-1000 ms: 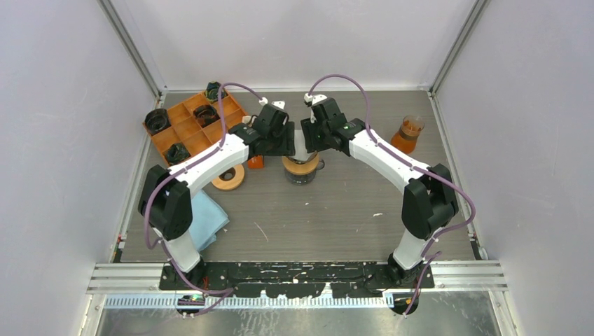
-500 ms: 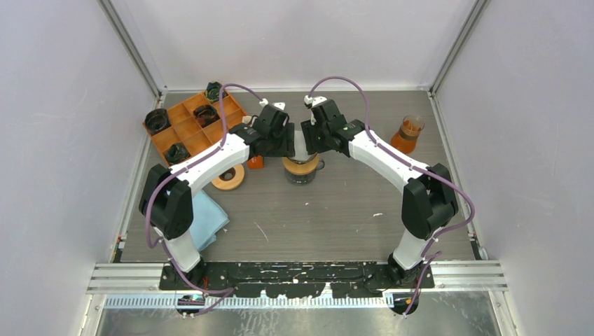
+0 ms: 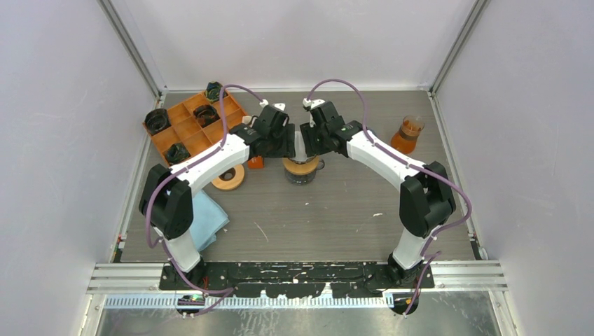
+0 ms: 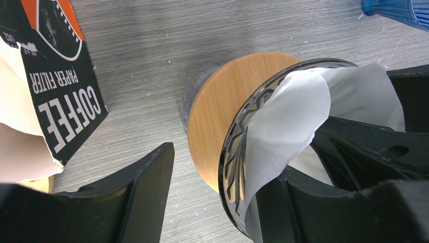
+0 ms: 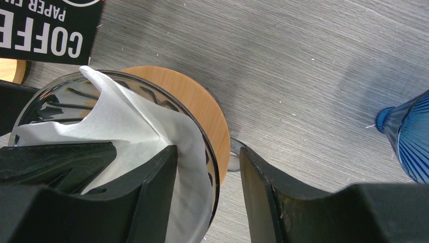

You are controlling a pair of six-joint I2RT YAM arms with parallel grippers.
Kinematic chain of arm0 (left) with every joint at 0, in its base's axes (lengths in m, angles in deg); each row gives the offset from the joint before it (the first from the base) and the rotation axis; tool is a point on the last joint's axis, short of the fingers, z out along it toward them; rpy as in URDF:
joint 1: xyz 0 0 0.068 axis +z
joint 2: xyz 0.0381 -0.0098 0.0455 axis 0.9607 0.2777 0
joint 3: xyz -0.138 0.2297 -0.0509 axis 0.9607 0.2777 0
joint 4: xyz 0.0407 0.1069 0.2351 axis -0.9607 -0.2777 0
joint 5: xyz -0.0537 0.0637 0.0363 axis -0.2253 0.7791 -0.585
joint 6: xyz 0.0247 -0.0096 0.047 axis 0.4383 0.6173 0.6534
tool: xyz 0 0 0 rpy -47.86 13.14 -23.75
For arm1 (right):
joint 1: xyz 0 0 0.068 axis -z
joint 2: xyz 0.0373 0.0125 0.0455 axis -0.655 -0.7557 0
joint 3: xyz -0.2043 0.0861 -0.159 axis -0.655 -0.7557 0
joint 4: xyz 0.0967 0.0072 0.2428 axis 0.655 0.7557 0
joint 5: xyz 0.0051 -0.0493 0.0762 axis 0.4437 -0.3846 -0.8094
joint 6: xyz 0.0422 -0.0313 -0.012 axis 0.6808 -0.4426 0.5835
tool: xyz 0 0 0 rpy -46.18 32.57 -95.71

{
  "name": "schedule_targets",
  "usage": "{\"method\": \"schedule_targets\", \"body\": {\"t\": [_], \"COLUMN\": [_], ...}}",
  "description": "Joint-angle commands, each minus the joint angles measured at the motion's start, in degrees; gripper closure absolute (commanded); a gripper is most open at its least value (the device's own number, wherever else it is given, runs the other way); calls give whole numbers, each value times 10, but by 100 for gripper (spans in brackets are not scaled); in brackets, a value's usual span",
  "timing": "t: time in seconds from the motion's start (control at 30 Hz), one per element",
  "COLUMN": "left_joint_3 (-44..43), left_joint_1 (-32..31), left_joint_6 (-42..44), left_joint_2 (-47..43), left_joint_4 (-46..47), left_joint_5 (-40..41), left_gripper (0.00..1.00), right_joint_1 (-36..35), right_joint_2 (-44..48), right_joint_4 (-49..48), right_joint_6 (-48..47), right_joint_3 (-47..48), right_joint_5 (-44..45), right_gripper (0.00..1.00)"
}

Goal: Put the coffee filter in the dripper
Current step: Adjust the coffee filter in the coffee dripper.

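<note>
The glass dripper [image 3: 301, 168] with a wooden collar [image 4: 222, 116] stands mid-table. The white coffee filter [image 4: 303, 111] sits inside it, its edge folded over the rim; it also shows in the right wrist view [image 5: 136, 126]. My left gripper [image 4: 222, 202] is open and straddles the dripper's rim, with one finger [image 4: 136, 197] outside and the other inside against the filter. My right gripper [image 5: 210, 197] is open and straddles the opposite rim, its inner finger [image 5: 146, 202] on the filter and its outer finger [image 5: 273, 202] beside the collar. Both grippers meet over the dripper in the top view.
A coffee filter pack [image 4: 55, 86] lies just left of the dripper. A blue ribbed glass [image 5: 404, 136] stands behind it. An orange compartment tray [image 3: 189, 126], a wooden ring [image 3: 228, 177], a blue cloth [image 3: 206, 217] and an amber jar [image 3: 408, 133] are around.
My right gripper has edged slightly left over the dripper. The left arm looks unchanged.
</note>
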Motion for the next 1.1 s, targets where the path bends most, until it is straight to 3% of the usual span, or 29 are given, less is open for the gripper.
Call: {"method": "schedule_targets", "body": {"t": [0.0,0.63,1.07], "left_joint_3": [3,22,-19], "left_joint_1": [7,20,29], "left_joint_6": [0,-7,7], "left_joint_2": [-21,-70,-51], "left_joint_4": [10,49,49], "left_joint_5": [-9,-50,-54], "left_gripper": [40,28,24], "right_joint_1": [5,5,6], "right_joint_2": [2,43,46], "right_joint_4": [-10,-12,-18], "right_joint_6": [-1,-4,-10], "right_joint_3": [1,14,34], "right_joint_5": [-3,-26,-37], "right_gripper": [46,43,41]}}
